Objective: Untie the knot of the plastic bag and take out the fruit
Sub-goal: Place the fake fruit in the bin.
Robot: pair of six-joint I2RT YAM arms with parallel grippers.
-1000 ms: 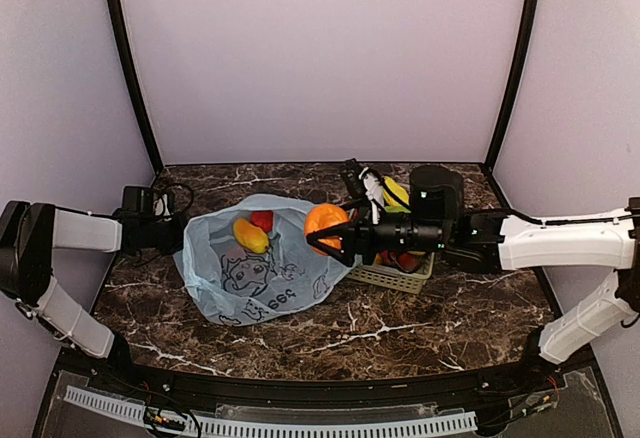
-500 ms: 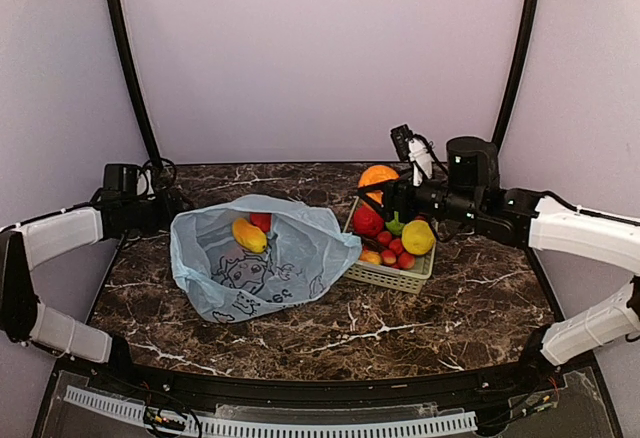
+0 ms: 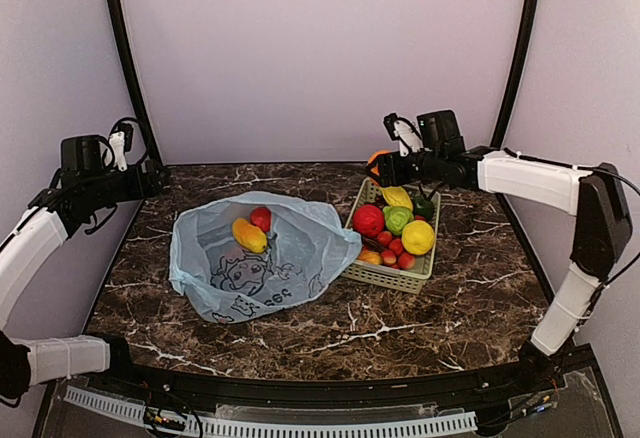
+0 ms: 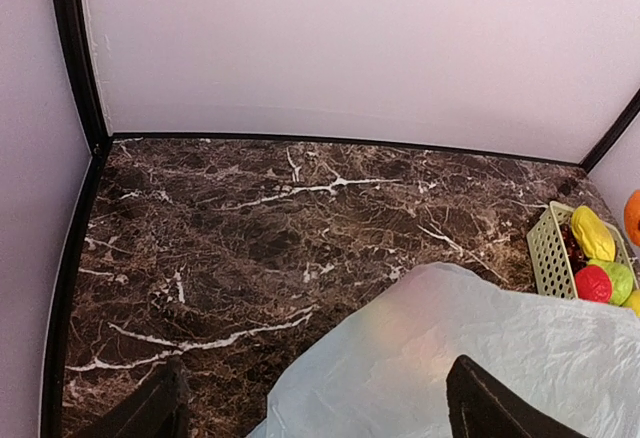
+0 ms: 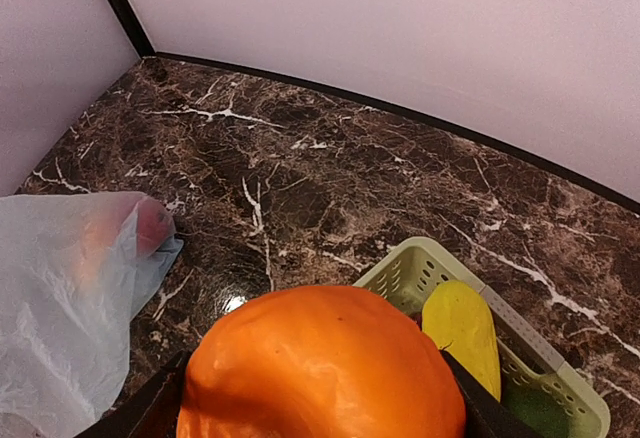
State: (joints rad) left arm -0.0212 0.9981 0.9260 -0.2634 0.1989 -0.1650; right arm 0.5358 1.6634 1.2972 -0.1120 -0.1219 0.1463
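Observation:
The light blue plastic bag lies left of centre with its mouth open; the knot is not in view. Inside it sit a yellow-orange mango-shaped fruit and a red fruit. My right gripper is shut on an orange above the basket's far left corner; in the right wrist view the orange fills the space between the fingers. My left gripper hangs open at the back left, away from the bag. In the left wrist view the bag lies below its empty jaws.
A pale green lattice basket right of the bag holds a red fruit, a green one, yellow ones and small round red fruits. The basket rim and a yellow fruit lie just under the orange. Walls enclose three sides.
The left gripper opened, let go of the bag's edge and drew up and back to the left. The right arm carried the orange from over the bag to above the basket's far corner.

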